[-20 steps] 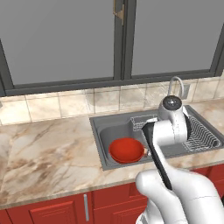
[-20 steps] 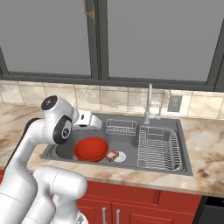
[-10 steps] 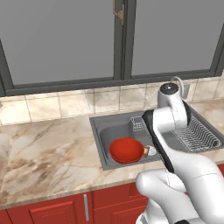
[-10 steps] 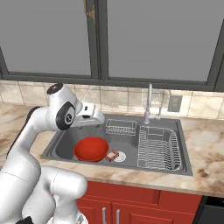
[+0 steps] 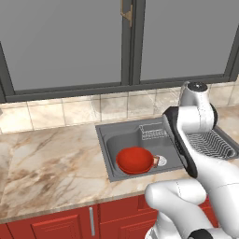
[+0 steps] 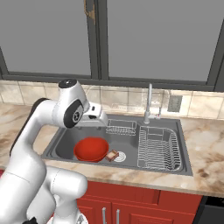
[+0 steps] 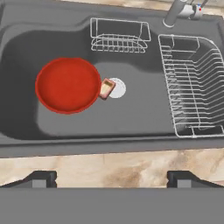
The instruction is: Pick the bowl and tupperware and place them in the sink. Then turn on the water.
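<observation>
In the left base view, one red bowl (image 5: 136, 160) sits on the floor of the single grey sink (image 5: 110, 156), with a small brown tupperware touching its right rim; the white arm (image 5: 196, 135) rises in front and hides the right part of the basin, leaving one small wire basket (image 5: 153, 132) at the back and part of one wire dish rack (image 5: 210, 144) showing. From the right base view, the same one bowl (image 6: 91, 149) lies in the left half of the sink (image 6: 61, 146), the tupperware just beside it, the basket (image 6: 121, 127) behind, the rack (image 6: 158, 148) to the right, and one chrome faucet (image 6: 149, 103) stands at the back rim; the gripper (image 6: 99, 117) hangs above the basin with nothing in it. Looking down through the hand view, one bowl (image 7: 68, 85), one tupperware, one basket (image 7: 119, 36), one rack (image 7: 192, 85) and the faucet base (image 7: 175, 14) are seen; the two fingertips (image 7: 40, 178) stand wide apart, open and empty, over the marble counter (image 7: 113, 164) edge.
</observation>
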